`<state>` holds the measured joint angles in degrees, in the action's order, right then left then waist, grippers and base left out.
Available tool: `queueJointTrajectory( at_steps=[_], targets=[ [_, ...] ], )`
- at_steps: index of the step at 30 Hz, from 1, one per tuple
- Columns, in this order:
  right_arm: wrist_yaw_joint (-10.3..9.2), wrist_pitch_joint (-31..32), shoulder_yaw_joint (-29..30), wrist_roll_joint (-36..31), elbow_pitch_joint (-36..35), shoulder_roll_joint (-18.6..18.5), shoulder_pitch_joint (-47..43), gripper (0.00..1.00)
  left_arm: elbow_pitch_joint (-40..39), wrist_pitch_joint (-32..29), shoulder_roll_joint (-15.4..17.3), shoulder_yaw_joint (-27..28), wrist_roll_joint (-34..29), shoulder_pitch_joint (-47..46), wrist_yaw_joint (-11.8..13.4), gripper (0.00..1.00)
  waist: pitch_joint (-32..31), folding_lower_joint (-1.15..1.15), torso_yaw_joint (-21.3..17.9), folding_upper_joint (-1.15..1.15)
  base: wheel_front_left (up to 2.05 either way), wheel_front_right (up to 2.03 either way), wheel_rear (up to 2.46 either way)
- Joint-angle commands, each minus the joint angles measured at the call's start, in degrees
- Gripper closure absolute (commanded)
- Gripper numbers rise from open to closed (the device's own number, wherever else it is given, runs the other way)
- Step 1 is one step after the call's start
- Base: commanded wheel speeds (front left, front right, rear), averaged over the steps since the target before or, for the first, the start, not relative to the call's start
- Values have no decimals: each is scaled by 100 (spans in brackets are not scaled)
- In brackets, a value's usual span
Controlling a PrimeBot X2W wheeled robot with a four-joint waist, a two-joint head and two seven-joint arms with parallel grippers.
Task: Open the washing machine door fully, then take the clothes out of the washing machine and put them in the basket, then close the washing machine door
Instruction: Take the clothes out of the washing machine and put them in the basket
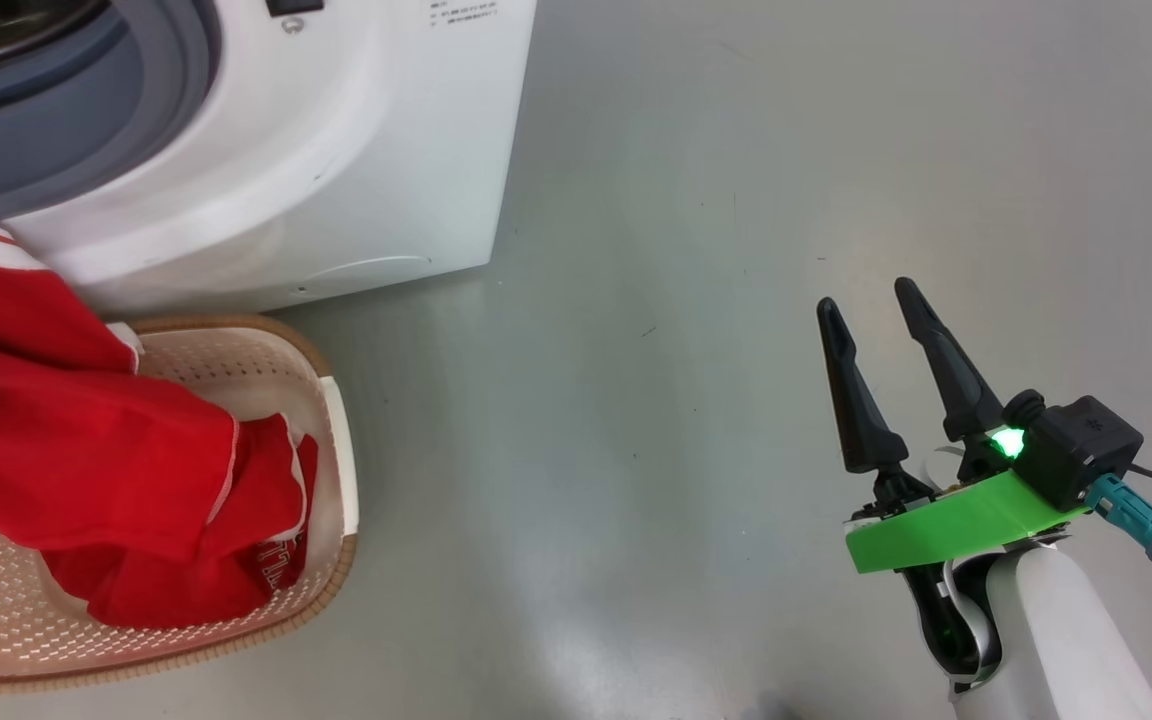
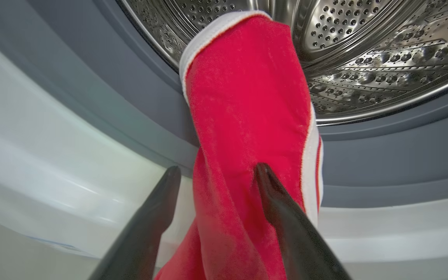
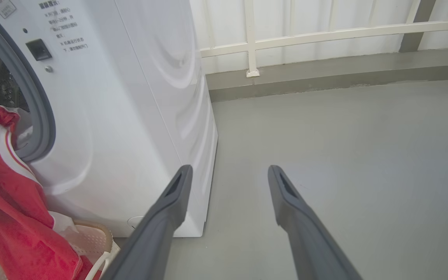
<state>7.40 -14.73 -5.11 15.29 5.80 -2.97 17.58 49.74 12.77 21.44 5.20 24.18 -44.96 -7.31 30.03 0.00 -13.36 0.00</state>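
The white washing machine stands at the upper left with its mouth open, and its door is out of view. Red clothes with white trim hang from the grey rubber ring down into the cream basket on the floor in front of it. In the left wrist view my left gripper is open just below the steel drum. The hanging red cloth passes between its fingers, with a gap beside the left finger. My right gripper is open and holds nothing, over bare floor to the machine's right.
Grey floor stretches to the right of the machine. In the right wrist view a white railing and a low grey kerb run along the far wall behind the machine's side panel.
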Motion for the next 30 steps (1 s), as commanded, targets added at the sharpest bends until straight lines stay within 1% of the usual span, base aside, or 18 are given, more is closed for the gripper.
queueJointTrajectory(
  at_steps=[1, 3, 4, 5, 7, 9, 14, 17, 22, 28, 29, 30],
  targets=[
    [9, -27, -155, 125, -144, 10, -80, 0, -51, 72, 312, 70, 40, -92, -16, 0, -2, 0, -4, 0, 0, 0, 0],
    [9, -27, -163, 138, -140, 10, -69, 0, 71, 87, 325, -79, 139, -196, -16, 1, 3, 0, -11, 0, 0, 0, 0],
    [9, -27, -166, 143, -141, 10, -62, 0, 130, 96, 340, -151, 183, -240, -16, 14, 5, 0, -15, 0, 0, 0, 0],
    [9, -27, -168, 146, -140, 10, -57, 0, 185, 106, 355, -219, 224, -276, -16, 47, 3, 0, -19, 0, 0, 0, 0],
    [9, -27, -168, 145, -141, 10, -58, 0, 271, 129, 369, -340, 319, -346, -16, 76, -2, 0, -22, 0, 0, 0, 0],
    [9, -27, -157, 141, -146, 10, -64, 0, 326, 154, 384, -445, 427, -397, -17, 100, -8, 0, -23, 0, 0, 0, 0],
    [9, -27, -117, 130, -151, 10, -83, 0, 313, 205, 423, -684, 655, -393, -17, 100, -40, 0, -6, 0, 0, 0, 0],
    [9, -27, -91, 121, -154, 10, -100, 0, 100, 218, 455, -739, 752, -278, -17, 100, -73, 0, 25, 0, 0, 0, 0],
    [9, -27, -54, 89, -155, 10, -110, 0, -785, 221, 428, -482, 732, 90, -17, 100, -106, 0, 122, 0, 0, 0, 0],
    [9, -27, -55, 60, -151, 10, -121, 0, -1981, 222, 168, -35, 411, 906, -17, 100, -167, 0, 185, 0, 0, 0, 0],
    [9, -27, -55, 60, -151, 10, -121, 0, -1981, 222, 168, -35, 411, 906, -17, 100, -167, 0, 185, 0, 0, 0, 0],
    [9, -27, -53, 57, -152, 10, -129, 0, -2183, 222, 88, 64, 361, 1066, -17, 100, -179, 0, 192, 0, 0, 0, 0]
  ],
)
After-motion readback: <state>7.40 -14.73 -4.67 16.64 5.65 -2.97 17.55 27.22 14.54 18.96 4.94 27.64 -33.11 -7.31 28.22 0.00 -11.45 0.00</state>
